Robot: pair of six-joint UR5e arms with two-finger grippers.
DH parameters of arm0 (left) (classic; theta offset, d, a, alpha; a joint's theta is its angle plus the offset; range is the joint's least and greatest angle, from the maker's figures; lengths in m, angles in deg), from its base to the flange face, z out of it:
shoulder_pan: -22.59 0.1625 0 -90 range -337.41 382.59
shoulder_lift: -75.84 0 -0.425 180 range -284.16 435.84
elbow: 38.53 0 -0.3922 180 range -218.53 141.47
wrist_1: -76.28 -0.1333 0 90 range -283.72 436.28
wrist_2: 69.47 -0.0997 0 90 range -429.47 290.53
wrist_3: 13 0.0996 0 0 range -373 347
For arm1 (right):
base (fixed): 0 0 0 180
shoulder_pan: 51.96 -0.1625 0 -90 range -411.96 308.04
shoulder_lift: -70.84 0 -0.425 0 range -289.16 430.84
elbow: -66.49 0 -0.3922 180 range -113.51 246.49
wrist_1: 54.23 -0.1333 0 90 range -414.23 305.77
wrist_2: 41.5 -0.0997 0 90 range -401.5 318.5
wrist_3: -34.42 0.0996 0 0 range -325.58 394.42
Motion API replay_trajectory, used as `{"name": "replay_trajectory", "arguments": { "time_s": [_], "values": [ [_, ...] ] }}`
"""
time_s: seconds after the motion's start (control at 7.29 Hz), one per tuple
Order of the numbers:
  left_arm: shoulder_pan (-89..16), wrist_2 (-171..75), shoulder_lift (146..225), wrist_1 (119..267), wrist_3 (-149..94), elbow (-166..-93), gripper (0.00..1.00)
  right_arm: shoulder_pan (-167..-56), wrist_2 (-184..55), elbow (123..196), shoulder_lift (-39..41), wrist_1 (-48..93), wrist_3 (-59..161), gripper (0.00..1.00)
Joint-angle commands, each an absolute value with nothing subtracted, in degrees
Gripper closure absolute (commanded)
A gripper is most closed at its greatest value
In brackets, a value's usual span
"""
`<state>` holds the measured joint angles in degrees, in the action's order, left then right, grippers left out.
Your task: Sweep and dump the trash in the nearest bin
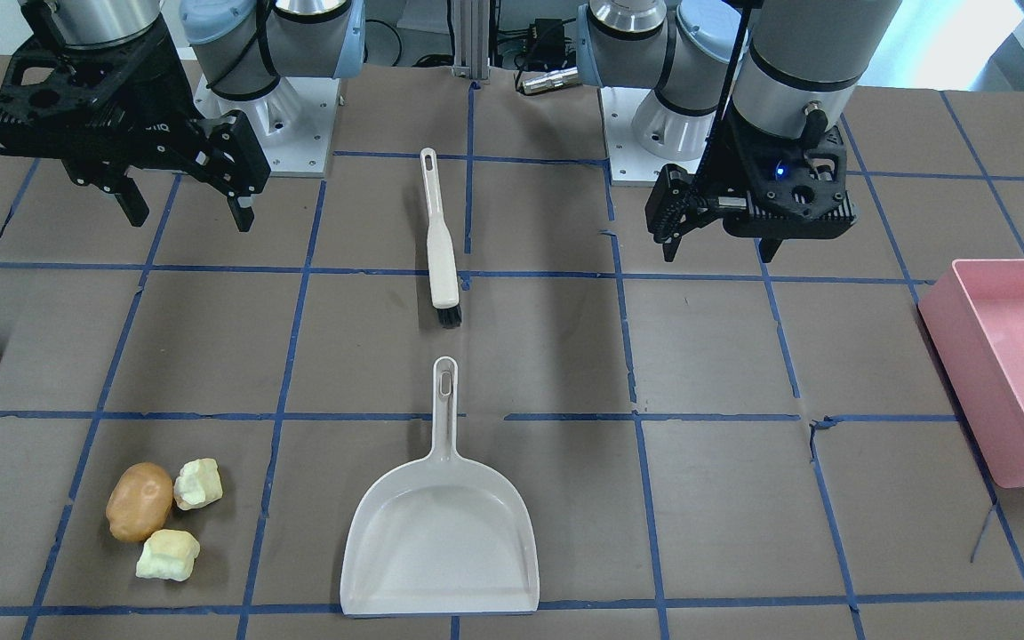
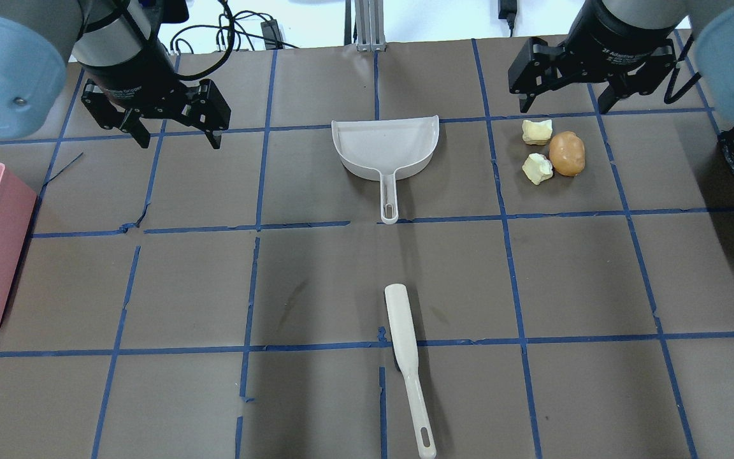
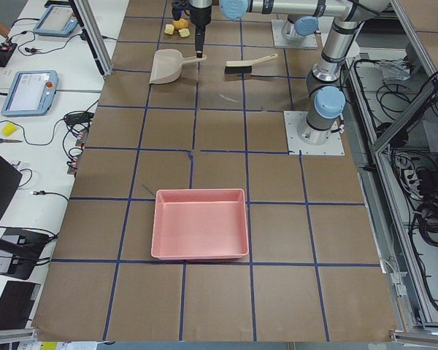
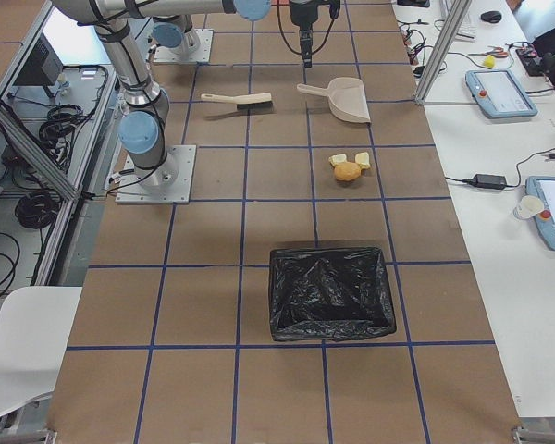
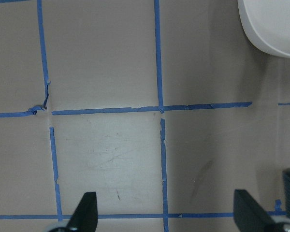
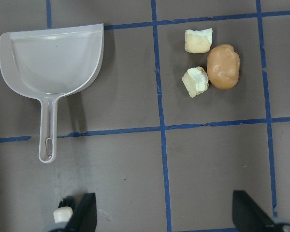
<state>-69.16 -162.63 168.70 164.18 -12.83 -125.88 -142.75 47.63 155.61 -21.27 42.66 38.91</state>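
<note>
Tan potato-shaped lump beside two crumbly yellow-green foam chunks | smooth white dustpan, brush well apart | we see left claw, right claw spread wide, empty

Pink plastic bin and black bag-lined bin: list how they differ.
The pink plastic bin is bare and smooth; the black bag-lined bin is draped in crinkled film. The pink bin sits at the table's end on the robot's left, the black one on its right. The trash pile lies nearer the black bin than the pink one. Both are rectangular, open-topped and look empty.
</note>
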Motion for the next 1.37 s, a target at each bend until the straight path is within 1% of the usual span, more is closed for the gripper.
{"name": "replay_trajectory", "arguments": {
  "time_s": [0.0, 1.23],
  "values": [
    [-69.16, -162.37, 168.74, 164.17, -12.82, -125.8, 0.0, -142.75, 47.63, 155.61, -21.18, 42.71, 38.9, 0.0],
    [-70.74, -162.54, 168.21, 164.53, -12.91, -125.98, 0.0, -142.75, 47.63, 155.7, -21.18, 42.71, 38.9, 0.0]
  ]
}}
